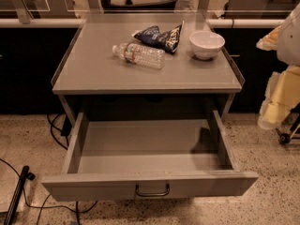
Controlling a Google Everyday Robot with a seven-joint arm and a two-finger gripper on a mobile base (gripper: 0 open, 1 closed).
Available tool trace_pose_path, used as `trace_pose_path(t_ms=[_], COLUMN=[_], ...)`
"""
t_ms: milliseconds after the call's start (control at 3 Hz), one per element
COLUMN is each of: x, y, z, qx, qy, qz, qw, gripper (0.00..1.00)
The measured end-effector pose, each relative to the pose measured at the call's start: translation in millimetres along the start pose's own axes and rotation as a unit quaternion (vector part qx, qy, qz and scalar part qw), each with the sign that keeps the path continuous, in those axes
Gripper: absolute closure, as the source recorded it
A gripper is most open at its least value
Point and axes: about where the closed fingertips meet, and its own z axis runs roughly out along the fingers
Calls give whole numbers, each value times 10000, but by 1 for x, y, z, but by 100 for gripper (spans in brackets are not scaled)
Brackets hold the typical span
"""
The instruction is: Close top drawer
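Observation:
The top drawer (150, 184) is pulled far out toward me from under the grey table top (93, 69). Its inside (145, 142) holds nothing that I can see. Its flat grey front panel has a small dark metal loop handle (152, 191) at the centre. My arm with the gripper (277, 102) hangs at the right edge of the view. It is to the right of the drawer's right side wall (221, 139), apart from it and higher than the front panel. The lower drawers are hidden.
On the table top lie a clear plastic bottle (139, 55), a dark chip bag (159, 36) and a white bowl (206, 44). Black cables (56, 130) trail on the speckled floor at the left. A dark counter front runs behind the table.

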Motion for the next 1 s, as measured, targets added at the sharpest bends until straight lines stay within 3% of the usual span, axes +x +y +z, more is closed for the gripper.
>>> trace_pose_path(t_ms=[333, 667, 1000], x=[0, -1, 0], y=[0, 24, 61], z=[0, 1, 15], qx=[0, 68, 0], qy=[0, -72, -469], qz=[0, -20, 72], qw=[10000, 9999, 9989], gripper=[0, 0, 0])
